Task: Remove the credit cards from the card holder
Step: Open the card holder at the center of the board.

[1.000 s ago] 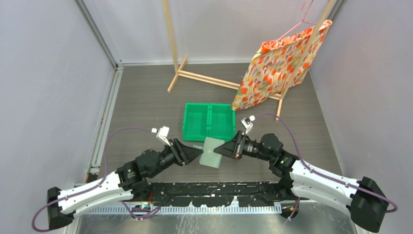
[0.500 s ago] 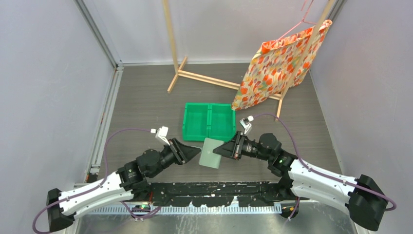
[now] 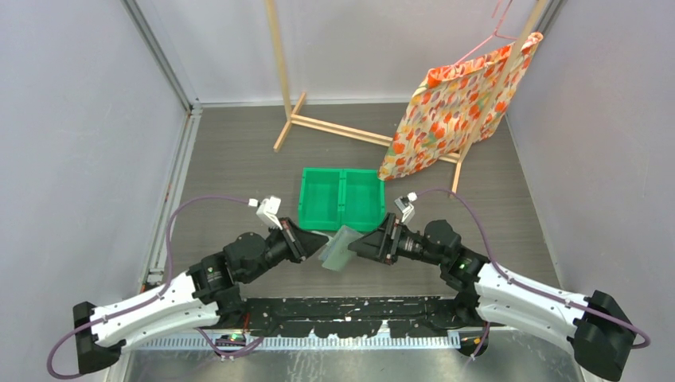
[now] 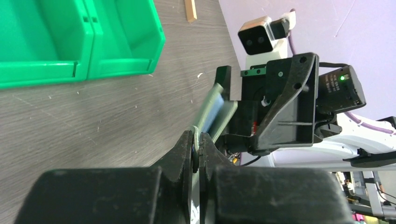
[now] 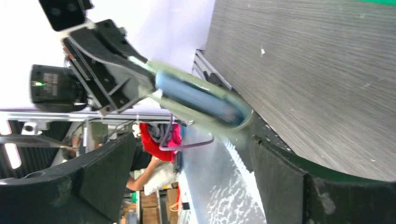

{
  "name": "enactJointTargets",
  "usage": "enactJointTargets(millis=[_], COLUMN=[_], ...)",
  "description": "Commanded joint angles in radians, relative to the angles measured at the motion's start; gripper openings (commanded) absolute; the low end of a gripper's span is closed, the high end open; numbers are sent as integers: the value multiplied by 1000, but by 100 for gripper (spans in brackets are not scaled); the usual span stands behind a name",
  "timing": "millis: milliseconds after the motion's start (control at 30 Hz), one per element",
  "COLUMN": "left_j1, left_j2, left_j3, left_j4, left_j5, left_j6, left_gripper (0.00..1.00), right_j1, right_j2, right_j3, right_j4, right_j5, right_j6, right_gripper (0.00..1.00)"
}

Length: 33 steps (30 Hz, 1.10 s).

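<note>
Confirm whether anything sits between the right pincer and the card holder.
Nothing visible. The right pincer is open, its fingers either side of the card holder, which the shut left pincer holds by its opposite edge.

This is a robotics lab test cell. Plain pale lilac-grey wall panels (image 3: 79, 143) box in a grey wood-grain tabletop (image 3: 239, 159) on three sides, with a bare aluminium frame rail (image 3: 158, 54) running up the upper left corner. A white-and-black robot arm (image 3: 159, 306) at lower left and its twin (image 3: 525, 298) at lower right are mounted on a scuffed black plate (image 3: 350, 306) along the bottom edge, trailing purple cables (image 3: 169, 239). Loose props sit on the tabletop: a green two-compartment plastic bin (image 3: 341, 199) at centre, and a light wooden rack (image 3: 334, 127) with an orange floral cloth (image 3: 458, 111) hanging at upper right.
</note>
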Motion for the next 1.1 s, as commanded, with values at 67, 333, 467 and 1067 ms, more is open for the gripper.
enactJointTargets(millis=[67, 333, 467, 1067], left_j1=[4, 4, 4, 4], left_j2=[105, 205, 195, 142], left_j3=[65, 96, 121, 105], left_j4=[25, 77, 39, 59], left_j5=[17, 50, 51, 29], left_j6=[60, 64, 58, 69], left_gripper=[1, 1, 1, 0], right_j1=[-3, -4, -4, -1], right_j2=[-71, -130, -69, 540], right_j3=[-9, 19, 22, -135], right_j4=[-197, -379, -354, 627], right_j5=[102, 177, 195, 79], right_j6=[-44, -124, -123, 140], right_gripper=[100, 100, 100, 78])
